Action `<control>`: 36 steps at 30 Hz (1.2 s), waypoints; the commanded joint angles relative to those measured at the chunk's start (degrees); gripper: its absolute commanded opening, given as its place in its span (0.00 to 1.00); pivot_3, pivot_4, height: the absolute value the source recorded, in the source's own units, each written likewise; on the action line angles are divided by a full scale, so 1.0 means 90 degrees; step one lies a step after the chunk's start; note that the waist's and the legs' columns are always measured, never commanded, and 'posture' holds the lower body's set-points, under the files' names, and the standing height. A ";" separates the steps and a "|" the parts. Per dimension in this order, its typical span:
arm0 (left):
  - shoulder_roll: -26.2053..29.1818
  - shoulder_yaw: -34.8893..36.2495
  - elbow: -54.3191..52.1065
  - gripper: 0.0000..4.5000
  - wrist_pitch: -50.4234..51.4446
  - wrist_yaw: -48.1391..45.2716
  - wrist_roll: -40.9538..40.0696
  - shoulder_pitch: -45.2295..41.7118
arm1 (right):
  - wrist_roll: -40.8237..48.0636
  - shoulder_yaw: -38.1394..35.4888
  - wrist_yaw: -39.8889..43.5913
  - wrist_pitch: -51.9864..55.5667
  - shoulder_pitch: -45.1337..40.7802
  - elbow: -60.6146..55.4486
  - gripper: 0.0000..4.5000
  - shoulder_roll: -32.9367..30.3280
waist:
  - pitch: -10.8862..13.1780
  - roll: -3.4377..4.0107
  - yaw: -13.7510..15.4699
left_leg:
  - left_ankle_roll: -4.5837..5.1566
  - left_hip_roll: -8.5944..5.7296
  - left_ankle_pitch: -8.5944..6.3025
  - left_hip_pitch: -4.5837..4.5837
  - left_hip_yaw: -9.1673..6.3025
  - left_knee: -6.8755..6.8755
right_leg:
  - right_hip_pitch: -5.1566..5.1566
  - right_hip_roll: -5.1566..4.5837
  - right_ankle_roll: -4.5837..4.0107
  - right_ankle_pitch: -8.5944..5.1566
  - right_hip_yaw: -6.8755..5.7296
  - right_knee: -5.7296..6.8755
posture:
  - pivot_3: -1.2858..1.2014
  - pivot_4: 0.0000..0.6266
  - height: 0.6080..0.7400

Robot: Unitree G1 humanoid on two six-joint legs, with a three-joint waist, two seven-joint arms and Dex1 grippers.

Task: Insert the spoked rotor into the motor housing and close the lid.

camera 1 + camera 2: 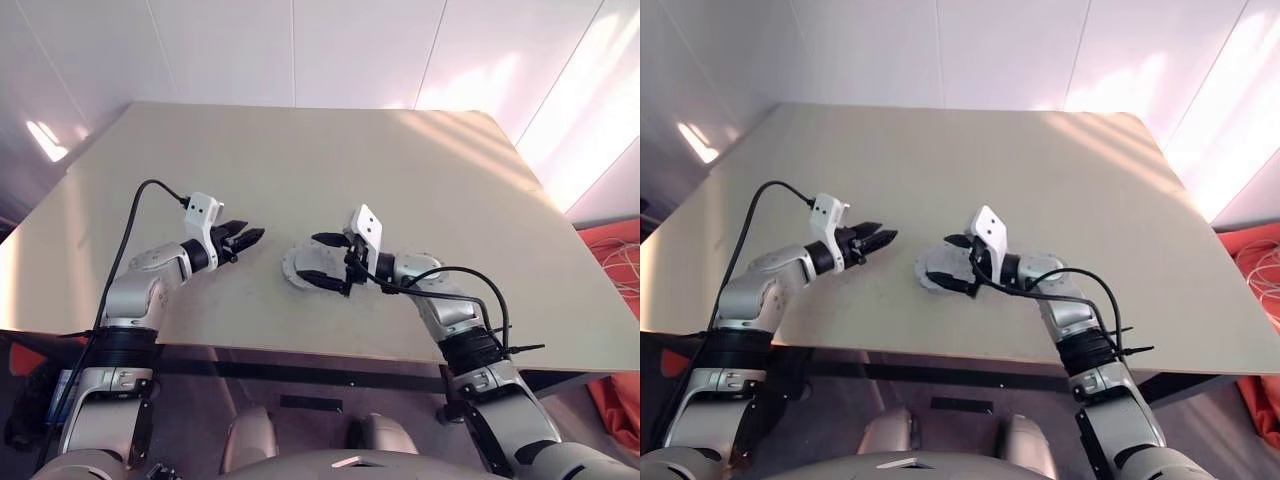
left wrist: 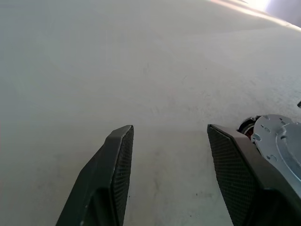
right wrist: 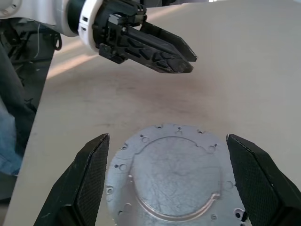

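Lid [image 3: 171,176] off-centre, unlabelled, right hand [image 3: 164,183] spread around it, left hand [image 2: 169,174] spread nearby

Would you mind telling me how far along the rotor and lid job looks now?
Nearly done: the lid lies flat over the motor housing, hiding its inside. The right gripper straddles it with open fingers; the left gripper waits beside, empty. Only seating the lid seems left.

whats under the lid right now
The lid lies off-centre, flat on the motor housing, where a sliver of copper winding peeks out at the edge. The rest inside, rotor included, is covered.
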 commanded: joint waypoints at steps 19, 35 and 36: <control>0.0219 0.0245 -0.0663 0.59 0.0233 0.0059 -0.0160 0.0213 | -0.0363 0.0219 -0.0289 -0.0605 -0.0138 0.0772 1.00 0.0197 | 0.0000 0.0000 -0.0008 | -0.0003 0.0001 0.0002 0.0005 0.0001 -0.0001 | 0.0001 0.0000 0.0000 0.0000 0.0000 0.0001 | 0.52 0.00 1.00; 0.0222 0.0221 -0.0654 0.59 0.0188 0.0107 -0.0175 0.0217 | -0.0521 0.0219 -0.0384 -0.0837 -0.0237 0.1003 0.69 0.0185 | 0.0000 0.0000 -0.0009 | -0.0003 0.0001 0.0001 0.0005 0.0001 -0.0001 | 0.0002 0.0000 0.0000 0.0000 0.0000 0.0001 | 0.52 0.00 1.00; 0.0216 0.0217 -0.0645 0.59 0.0183 0.0108 -0.0174 0.0212 | -0.0538 0.0225 -0.0389 -0.0849 -0.0238 0.0997 0.69 0.0173 | 0.0000 0.0000 -0.0008 | -0.0003 0.0001 0.0001 0.0005 0.0001 -0.0001 | 0.0002 0.0000 0.0000 0.0000 0.0000 0.0001 | 0.52 0.00 1.00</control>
